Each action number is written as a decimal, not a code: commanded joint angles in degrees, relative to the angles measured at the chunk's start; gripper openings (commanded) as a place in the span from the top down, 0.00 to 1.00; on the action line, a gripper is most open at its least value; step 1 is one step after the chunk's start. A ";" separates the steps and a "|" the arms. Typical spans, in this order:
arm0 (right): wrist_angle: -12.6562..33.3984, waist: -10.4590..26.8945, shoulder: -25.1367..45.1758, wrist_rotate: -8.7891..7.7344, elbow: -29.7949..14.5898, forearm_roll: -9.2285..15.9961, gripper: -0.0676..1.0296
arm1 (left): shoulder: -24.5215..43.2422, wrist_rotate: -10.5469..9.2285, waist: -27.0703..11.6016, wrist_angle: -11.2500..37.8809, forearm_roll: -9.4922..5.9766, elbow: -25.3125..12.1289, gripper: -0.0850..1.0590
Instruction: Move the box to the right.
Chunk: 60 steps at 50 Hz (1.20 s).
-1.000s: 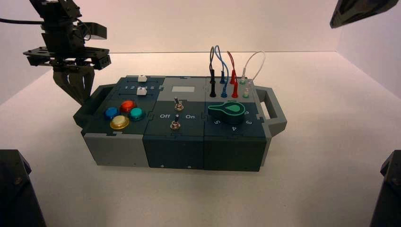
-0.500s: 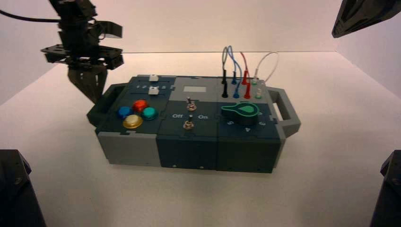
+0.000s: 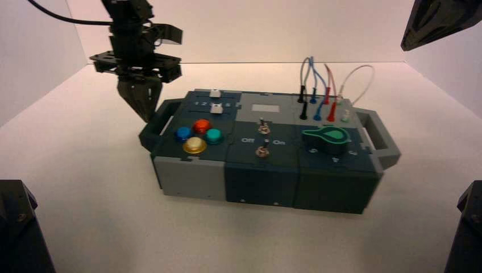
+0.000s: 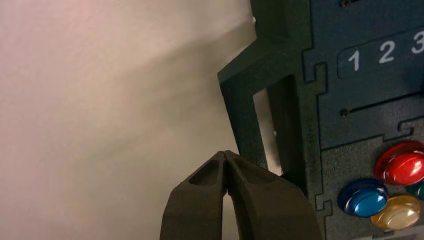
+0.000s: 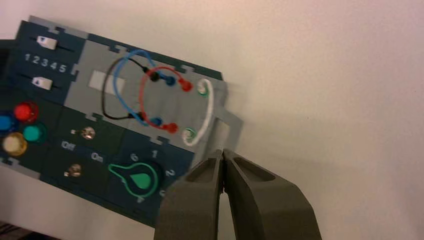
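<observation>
The box (image 3: 261, 182), dark teal and grey, stands on the white table, turned slightly. It bears four coloured buttons (image 3: 198, 135), two toggle switches (image 3: 262, 138), a green dial (image 3: 327, 136) and coloured wires (image 3: 318, 79). My left gripper (image 3: 146, 117) is shut and empty, with its tips against the outer side of the box's left handle (image 3: 152, 124). The left wrist view shows the shut tips (image 4: 226, 153) beside that handle (image 4: 245, 115). My right gripper (image 5: 222, 151) is shut and empty, held high above the box's right handle (image 5: 227, 120); its arm (image 3: 437, 20) shows at the top right.
The box's right handle (image 3: 381, 136) faces open table on the right. White walls close the back and sides. Dark arm bases stand at the near left corner (image 3: 20, 227) and the near right corner (image 3: 466, 227).
The box has slid to the right across the table, and my shut left gripper has moved right with it at the left handle. The right arm has shifted slightly.
</observation>
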 commanded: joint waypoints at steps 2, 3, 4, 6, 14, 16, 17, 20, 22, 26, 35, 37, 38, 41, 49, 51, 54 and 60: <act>0.09 0.26 -0.09 -0.09 -1.93 0.26 0.96 | -0.44 0.18 -4.66 0.18 -1.67 -1.93 0.95; 0.18 0.26 -0.09 -0.09 -1.85 0.26 0.96 | -0.35 0.26 -5.01 0.35 -1.76 -2.11 0.95; 0.18 0.26 -0.09 0.00 -1.93 0.26 0.96 | -0.26 0.18 -5.45 0.53 -1.85 -2.37 0.95; 0.26 0.26 -0.09 0.00 -1.85 0.35 0.96 | -0.18 0.18 -5.98 0.79 -1.93 -2.72 0.95; 0.79 0.26 -0.09 0.00 -2.11 0.44 0.96 | 0.44 0.26 -8.61 1.58 -2.11 -3.87 0.95; 0.88 0.26 -0.09 0.00 -2.20 0.53 0.96 | 0.62 0.26 -9.05 1.76 -2.20 -4.13 0.95; 0.97 0.26 -0.09 0.00 -2.20 0.53 0.96 | 0.70 0.26 -9.32 1.85 -2.20 -4.31 0.95; 1.23 0.26 -0.09 0.00 -2.37 0.53 0.96 | 0.97 0.26 -10.11 2.20 -2.37 -4.83 0.95; 1.41 0.26 -0.09 0.00 -2.46 0.62 0.96 | 1.14 0.18 -10.63 2.29 -2.46 -5.10 0.95; 1.58 0.26 -0.09 0.00 -2.64 0.79 0.96 | 1.58 0.18 -11.34 2.46 -2.46 -5.54 0.95; 2.02 0.26 -0.09 -0.09 -2.64 1.14 0.96 | 1.85 0.26 -12.92 2.72 -2.81 -6.24 0.95; 2.20 0.26 -0.09 -0.09 -2.64 1.14 0.96 | 1.85 0.35 -13.45 2.81 -2.90 -6.50 0.95; 2.20 0.26 -0.09 0.00 -2.72 1.14 0.96 | 1.93 0.35 -13.54 2.90 -2.99 -6.59 0.95; 2.46 0.26 -0.09 0.00 -2.64 1.14 0.96 | 2.02 0.35 -14.33 3.08 -3.16 -7.03 0.95; 2.90 0.26 -0.09 0.00 -2.64 1.41 0.96 | 2.11 0.53 -16.52 3.69 -3.60 -8.09 0.95; 2.99 0.26 -0.09 0.00 -2.64 1.41 0.96 | 2.11 0.53 -17.14 3.78 -3.60 -8.35 0.95; 2.99 0.26 -0.09 0.00 -2.64 1.41 0.96 | 2.37 0.53 -17.31 3.87 -3.69 -8.61 0.95; 3.16 0.26 -0.09 0.00 -2.64 1.32 0.96 | 2.37 0.53 -17.40 3.87 -3.52 -8.44 0.95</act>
